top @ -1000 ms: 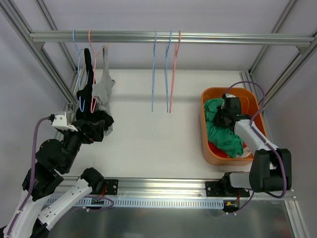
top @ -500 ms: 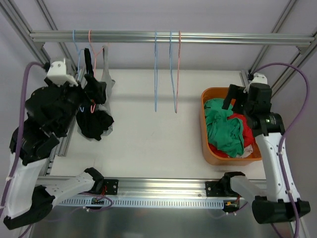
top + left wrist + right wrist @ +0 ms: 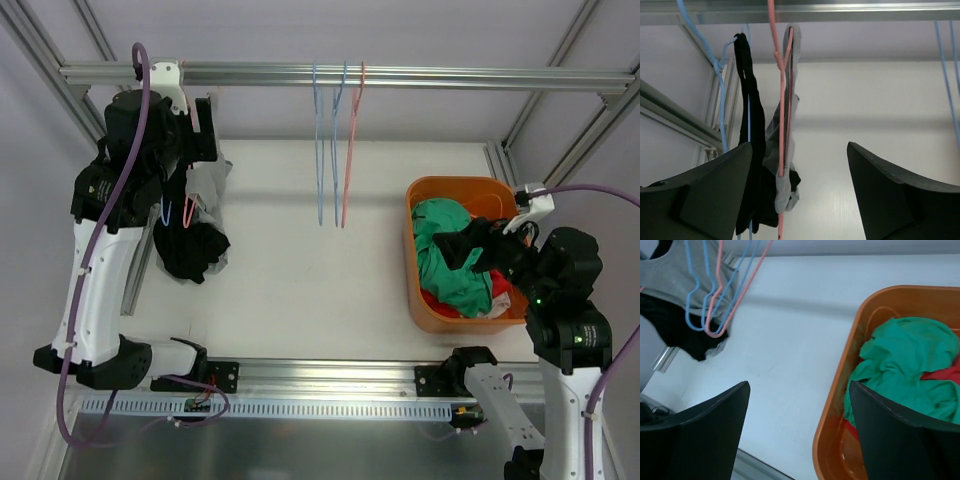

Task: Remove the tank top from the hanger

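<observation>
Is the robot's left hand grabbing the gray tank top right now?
No, the left hand is wide open with nothing pinched, and the gray tank top hangs on the pink hanger.

You had a grey tank top (image 3: 774,150) hanging on a pink wire hanger (image 3: 782,100) from the overhead rail (image 3: 840,10). One strap was looped over the hanger's top and the body drooped in limp folds. Just beside it and touching it, a black tank top (image 3: 756,130) hung from a blue hanger (image 3: 715,65), its lower part bunched up.
</observation>
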